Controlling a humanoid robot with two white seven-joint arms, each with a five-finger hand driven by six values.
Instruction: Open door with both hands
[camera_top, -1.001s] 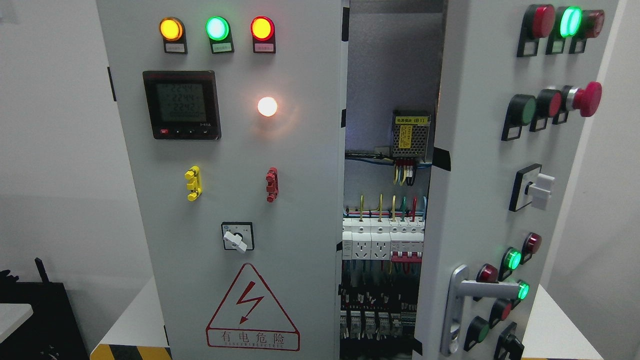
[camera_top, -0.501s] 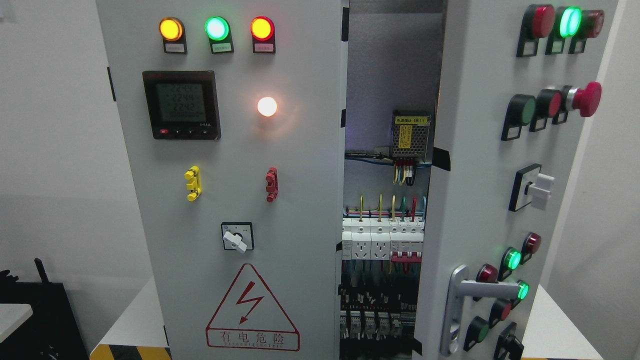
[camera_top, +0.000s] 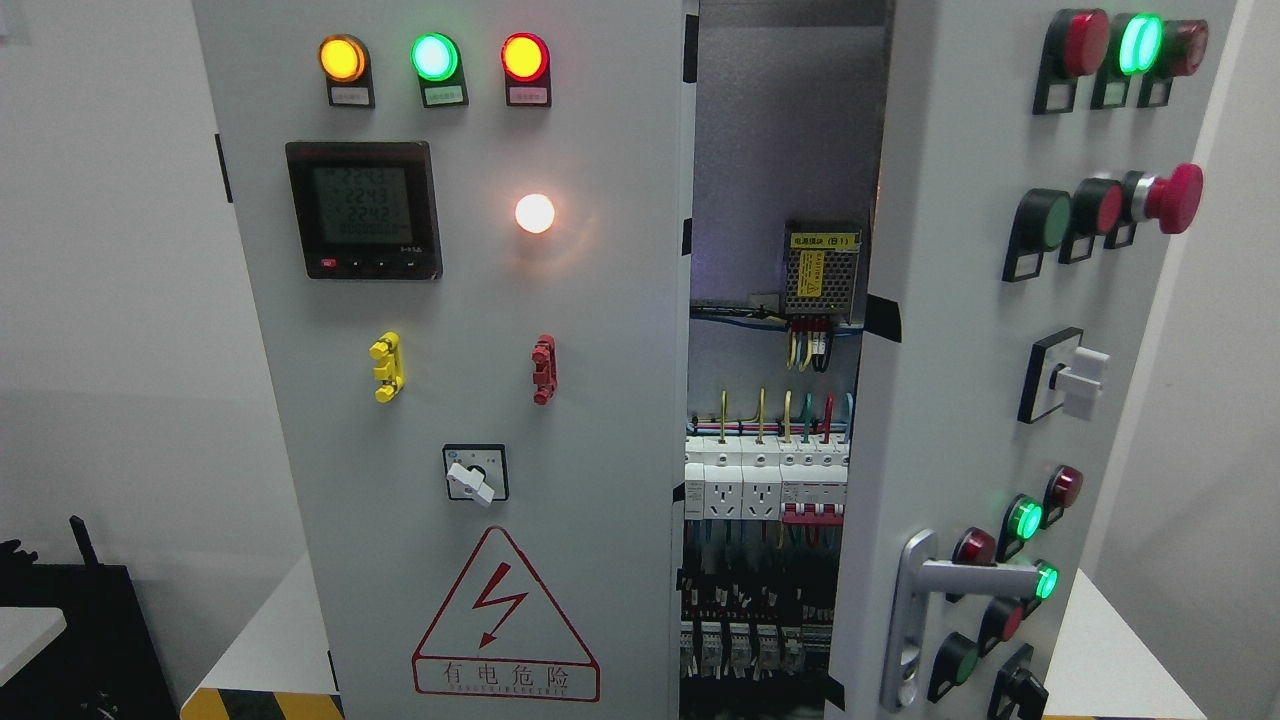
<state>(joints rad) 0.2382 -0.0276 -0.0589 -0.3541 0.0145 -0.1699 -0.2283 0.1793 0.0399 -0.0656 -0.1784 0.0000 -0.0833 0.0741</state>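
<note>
Neither robot hand appears in the head view, so how far the fingers are open, and what they hold, cannot be told.

All positions below are referenced to the right door (camera_top: 950, 330) of the grey electrical cabinet.

1. Right door: swung outward toward the camera, standing ajar. Its free edge (the left one, carrying a strip of black tape (camera_top: 884, 318)) sits apart from the left door (camera_top: 470, 420), leaving a tall vertical gap between the two.
2. Door handle (camera_top: 960, 590): a silver lever mounted low on the right door, near its free edge, lever pointing right. Nothing touches it.
3. Controls on the right door: red and green indicator lamps along the top, a red mushroom button (camera_top: 1172, 197) below them at the far edge, a white rotary switch (camera_top: 1078, 380) mid-height, further lit green lamps beside the handle.
4. Gap to the left of the free edge: shows the cabinet interior, with a small power supply unit (camera_top: 822, 266) high up and a row of white circuit breakers (camera_top: 765, 480) lower down, wired with coloured leads.
5. Left door: beyond the gap, flat and closed. It carries four lit lamps, a digital meter (camera_top: 364, 210), a selector switch (camera_top: 475, 474) and a red warning triangle (camera_top: 505, 618).
6. White table surface (camera_top: 1120, 650): visible below and right of the right door, past its hinge side.
</note>
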